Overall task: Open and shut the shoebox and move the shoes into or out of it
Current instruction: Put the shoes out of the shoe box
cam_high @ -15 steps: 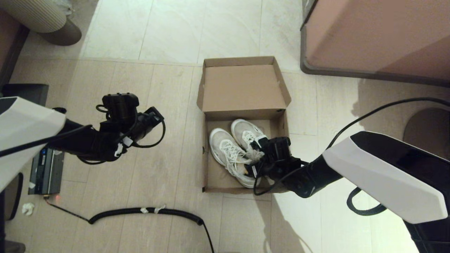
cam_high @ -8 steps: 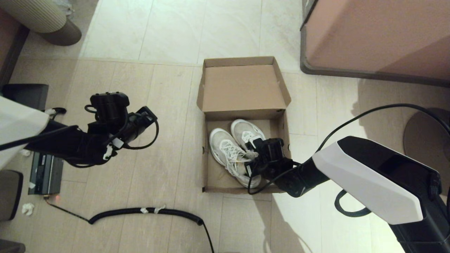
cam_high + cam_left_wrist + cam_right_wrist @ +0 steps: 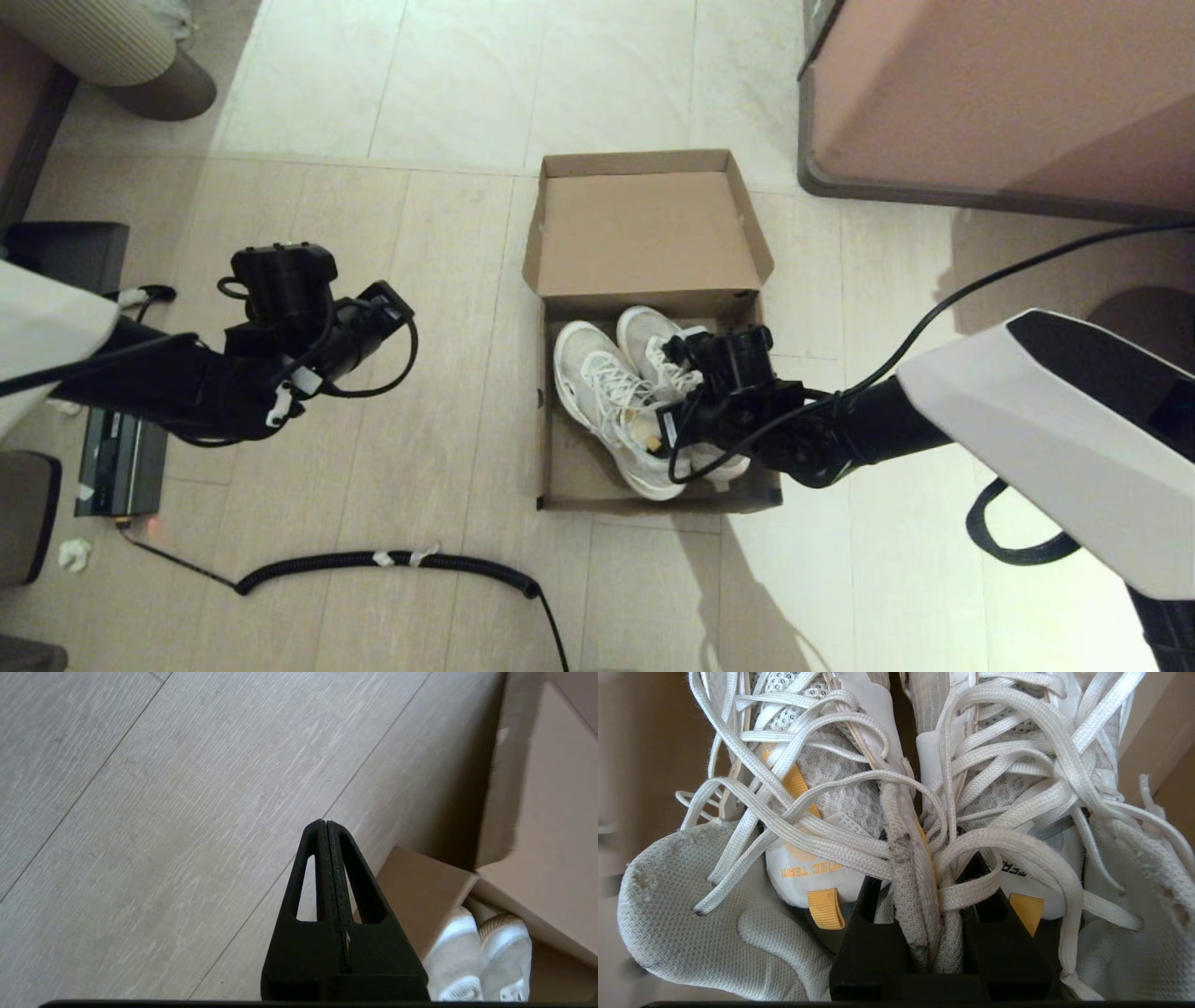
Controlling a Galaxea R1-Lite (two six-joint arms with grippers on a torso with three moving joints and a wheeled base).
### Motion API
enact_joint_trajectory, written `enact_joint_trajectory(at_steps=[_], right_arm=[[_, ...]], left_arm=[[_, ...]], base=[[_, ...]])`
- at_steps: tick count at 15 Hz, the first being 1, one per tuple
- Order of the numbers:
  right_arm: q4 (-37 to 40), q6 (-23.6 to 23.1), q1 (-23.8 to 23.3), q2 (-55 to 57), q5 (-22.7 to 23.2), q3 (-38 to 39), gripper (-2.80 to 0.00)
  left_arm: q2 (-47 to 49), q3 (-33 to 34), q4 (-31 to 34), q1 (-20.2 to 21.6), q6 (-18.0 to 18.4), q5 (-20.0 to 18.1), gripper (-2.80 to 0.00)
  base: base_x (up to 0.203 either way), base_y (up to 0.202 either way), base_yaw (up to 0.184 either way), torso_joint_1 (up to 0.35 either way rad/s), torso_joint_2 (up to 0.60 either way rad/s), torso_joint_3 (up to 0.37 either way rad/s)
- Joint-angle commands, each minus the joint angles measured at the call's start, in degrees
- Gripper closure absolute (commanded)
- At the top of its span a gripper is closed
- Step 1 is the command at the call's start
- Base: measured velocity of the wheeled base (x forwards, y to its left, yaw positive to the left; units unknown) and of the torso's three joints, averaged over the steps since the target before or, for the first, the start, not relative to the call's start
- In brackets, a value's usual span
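- The shoebox (image 3: 653, 327) is sitting on the floor with its lid (image 3: 644, 233) already flung back flat, so the opening is done.
- The shoes (image 3: 621, 397) are lying inside the box, side by side, toes pointing toward the lid hinge.
- The right gripper (image 3: 931, 933) is reaching down into the box and clamping both inner collars of the pair together between its fingers, laces draping over them.
- By my read, the lift-out is only just getting going: the pair is gripped but not yet clear of the box walls.
- If they are coming out, what is left is carrying the shoes out onto the floor (image 3: 420, 448), then shutting the lid.
- The left gripper (image 3: 327, 868) is hanging over bare floor, well to the left of the box, fingers pressed tight together with nothing between them.
- In the head view, the right wrist is covering the heels, so how high the soles are riding off the box bottom is hard to tell.
- The box's label and taped corners are not showing from any angle here.
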Motion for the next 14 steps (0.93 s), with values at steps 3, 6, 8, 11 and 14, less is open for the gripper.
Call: enact_joint_trajectory(at_steps=[3, 6, 8, 11, 14], right_arm=[[8.94, 4.18, 0.51, -10.48, 6.22, 0.55, 0.00], [17.26, 6.45, 0.57, -18.50, 11.31, 1.18, 0.00], [21.21, 7.99, -0.46, -24.60, 12.73, 2.78, 0.00], [23.20, 8.48, -5.24, -33.41, 12.66, 6.78, 0.00], [26.48, 8.04, -10.54, -41.47, 10.17, 10.78, 0.00]], left_arm=[[-1.96, 1.22, -0.22, 0.09, -0.20, -0.02, 0.00], [-1.54, 1.15, -0.31, 0.09, -0.20, -0.04, 0.00], [-1.37, 1.15, -0.40, 0.00, -0.29, -0.04, 0.00], [-2.27, 1.38, -0.38, -0.19, -0.29, -0.04, 0.00], [-3.03, 2.77, -0.85, 0.09, -0.38, -0.13, 0.00]], base=[[0.000, 0.000, 0.000, 0.000, 0.00, 0.000], [0.000, 0.000, 0.000, 0.000, 0.00, 0.000], [0.000, 0.000, 0.000, 0.000, 0.00, 0.000], [0.000, 0.000, 0.000, 0.000, 0.00, 0.000], [0.000, 0.000, 0.000, 0.000, 0.00, 0.000]])
